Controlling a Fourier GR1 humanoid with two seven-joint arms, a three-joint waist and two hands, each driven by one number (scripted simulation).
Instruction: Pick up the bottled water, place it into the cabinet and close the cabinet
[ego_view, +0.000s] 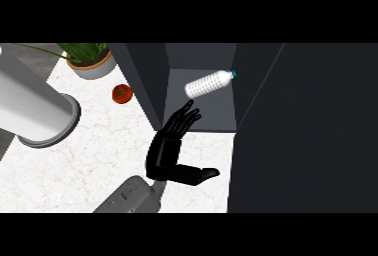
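My hand (168, 152), matte black, on a smooth grey forearm (129, 196) coming in from the lower edge. Can't tell from this view alone if it's left or right, only one shows. Fingers (183, 119) straight, pressed side by side, reaching up toward the cabinet mouth w/ tips just under the bottle; thumb (201, 174) sticks out sideways to the right, apart from the rest. Holding nothing.

Bottled water (210, 83): clear-white ribbed plastic cylinder, narrow neck, blue cap at its upper right end. It sits inside the cabinet (144, 80), tilted, cap end higher & pointing right. Free of my fingers, small gap btw tips & bottle. Can't tell if it rests on the shelf or not.

Cabinet is a dark slate box, flat panels, sharp edges; inside is a paler grey recess. Its door (310, 130) is a big dark flat slab standing open on the right, filling most of that side.

Counter (81, 160): white marble, faint grey veins, glossy. On it, left of cabinet: a small red tomato (122, 93), round, w/ green stem; a potted plant (92, 62), thin green blades in a pale round pot, up top; a large brushed-metal cylinder (33, 107) w/ flared rim, at the far left.
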